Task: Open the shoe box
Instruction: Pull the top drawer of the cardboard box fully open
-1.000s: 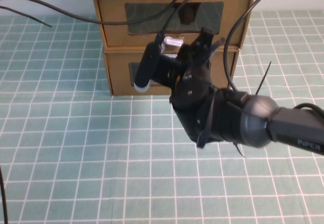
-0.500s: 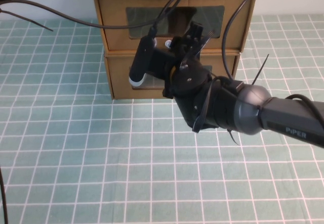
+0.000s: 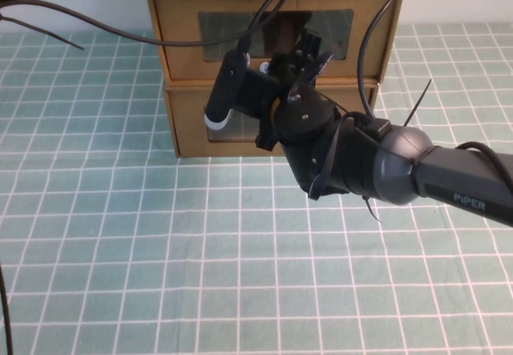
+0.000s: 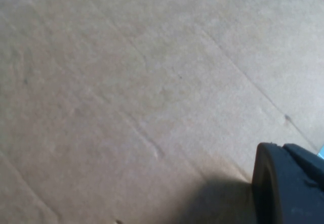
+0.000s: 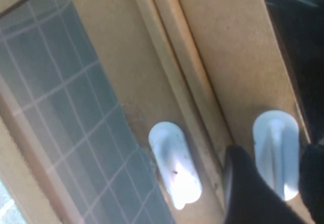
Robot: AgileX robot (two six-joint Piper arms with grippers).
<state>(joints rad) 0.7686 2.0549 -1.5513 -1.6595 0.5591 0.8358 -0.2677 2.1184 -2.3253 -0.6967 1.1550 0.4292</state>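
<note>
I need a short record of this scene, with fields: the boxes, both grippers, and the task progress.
boxes: upper shoe box stacked on lower shoe box, both look closed
right gripper: at a white pull tab on the box fronts
left gripper: close over bare cardboard
progress: no drawer pulled out yet

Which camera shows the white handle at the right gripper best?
Right wrist view: the white handle shows close up, right gripper at it. High view: the arm hides it. Left wrist view: only shoe box cardboard by the left gripper.
</note>
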